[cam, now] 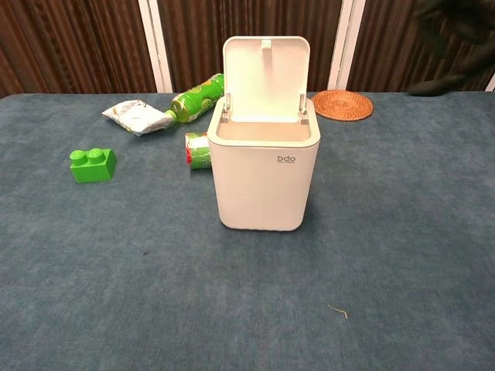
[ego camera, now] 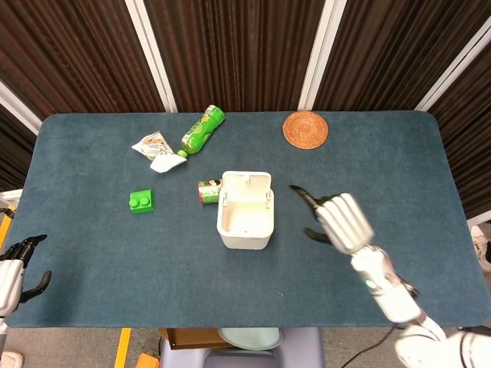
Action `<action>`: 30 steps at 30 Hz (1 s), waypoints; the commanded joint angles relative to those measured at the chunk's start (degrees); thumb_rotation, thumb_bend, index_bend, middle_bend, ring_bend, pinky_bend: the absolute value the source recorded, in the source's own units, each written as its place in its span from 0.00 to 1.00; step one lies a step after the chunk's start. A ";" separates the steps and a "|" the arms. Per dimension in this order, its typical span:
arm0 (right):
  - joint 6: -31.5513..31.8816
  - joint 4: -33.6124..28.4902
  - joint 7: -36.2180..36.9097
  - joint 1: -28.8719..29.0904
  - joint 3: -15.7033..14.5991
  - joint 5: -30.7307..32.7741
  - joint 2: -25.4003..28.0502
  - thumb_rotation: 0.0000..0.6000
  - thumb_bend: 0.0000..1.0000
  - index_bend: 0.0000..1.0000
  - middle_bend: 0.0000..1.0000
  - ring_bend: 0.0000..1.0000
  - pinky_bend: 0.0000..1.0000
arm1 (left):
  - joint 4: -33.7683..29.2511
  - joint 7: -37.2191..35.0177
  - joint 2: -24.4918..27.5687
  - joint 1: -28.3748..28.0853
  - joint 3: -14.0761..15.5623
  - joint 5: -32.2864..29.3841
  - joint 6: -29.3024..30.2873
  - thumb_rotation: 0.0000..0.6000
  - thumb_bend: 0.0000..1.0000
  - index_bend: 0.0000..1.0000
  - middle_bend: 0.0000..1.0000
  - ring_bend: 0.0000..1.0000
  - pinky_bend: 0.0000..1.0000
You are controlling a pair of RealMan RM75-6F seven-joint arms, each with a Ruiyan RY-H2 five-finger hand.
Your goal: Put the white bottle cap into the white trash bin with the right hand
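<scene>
The white trash bin (ego camera: 223, 220) stands mid-table with its lid (cam: 265, 74) swung up and open; its front wall (cam: 263, 185) faces the chest view. My right hand (ego camera: 340, 220) hovers to the right of the bin, apart from it, fingers spread and holding nothing. In the chest view only blurred dark fingers (cam: 455, 48) of that hand show at the top right. The white bottle cap shows in neither view. My left hand (ego camera: 17, 268) hangs off the table's near left corner, holding nothing.
A green bottle (ego camera: 201, 130) and a snack packet (ego camera: 156, 149) lie at the back left. A green brick (ego camera: 142, 202) sits left of the bin, with a small green can (ego camera: 209, 191) against the bin's left side. A woven coaster (ego camera: 305, 129) lies at the back.
</scene>
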 commanded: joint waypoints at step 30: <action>11.24 24.10 14.33 -20.49 -5.85 0.36 -1.35 1.00 0.14 0.09 0.08 0.00 0.13 | 1.24 2.30 -1.51 -1.48 0.28 -1.31 -2.95 1.00 0.38 0.18 0.22 0.25 0.45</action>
